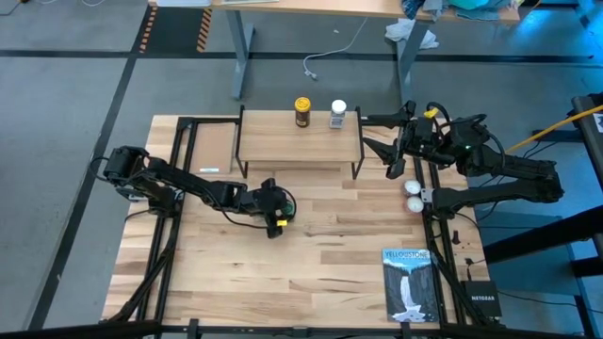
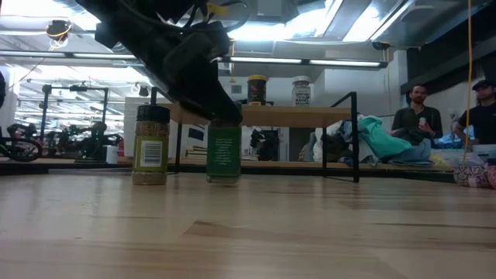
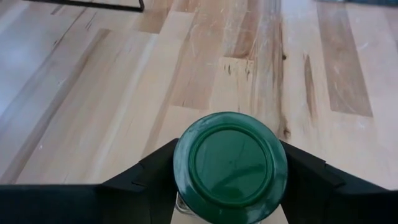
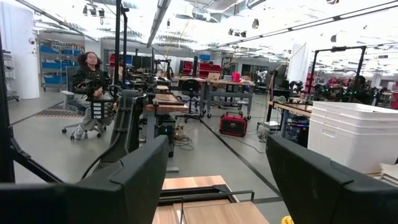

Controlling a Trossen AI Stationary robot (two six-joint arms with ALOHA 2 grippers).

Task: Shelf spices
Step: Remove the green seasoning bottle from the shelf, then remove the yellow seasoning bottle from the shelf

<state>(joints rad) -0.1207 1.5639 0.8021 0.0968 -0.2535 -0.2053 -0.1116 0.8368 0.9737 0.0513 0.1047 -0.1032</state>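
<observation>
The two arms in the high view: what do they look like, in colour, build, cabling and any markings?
Both are black, jointed arms built of slim segments. The left arm ends in a left gripper with a small yellow mark and a black cable loop beside it. The right arm carries looping black cables, a yellow tag and a green light near its right gripper. Its fingers are broad, flat and matte black.
</observation>
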